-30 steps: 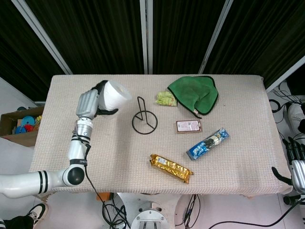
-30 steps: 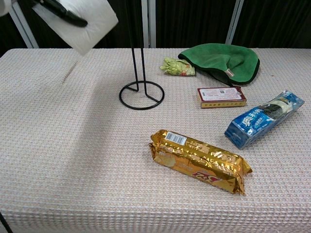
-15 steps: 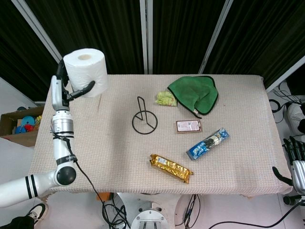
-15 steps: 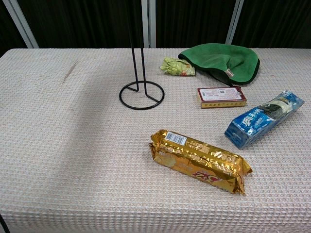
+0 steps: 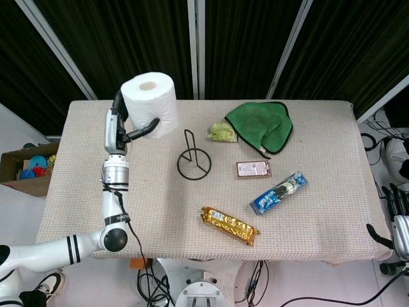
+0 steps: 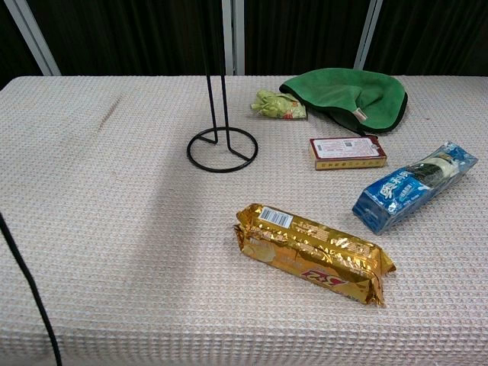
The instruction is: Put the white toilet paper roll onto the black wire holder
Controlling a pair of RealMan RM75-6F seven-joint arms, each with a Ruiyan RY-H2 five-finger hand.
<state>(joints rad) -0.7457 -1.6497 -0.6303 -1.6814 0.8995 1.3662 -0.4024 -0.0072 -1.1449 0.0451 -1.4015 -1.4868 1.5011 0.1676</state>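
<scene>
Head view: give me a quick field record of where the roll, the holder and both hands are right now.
roll: toilet paper roll held up, core hole facing up, left of the holder's post
holder: wire holder upright on the table, nothing on it
left hand: left hand grips the roll from its side
right hand: right hand off the table's right edge, holding nothing
nearby: green cloth, gold packet, blue packet
</scene>
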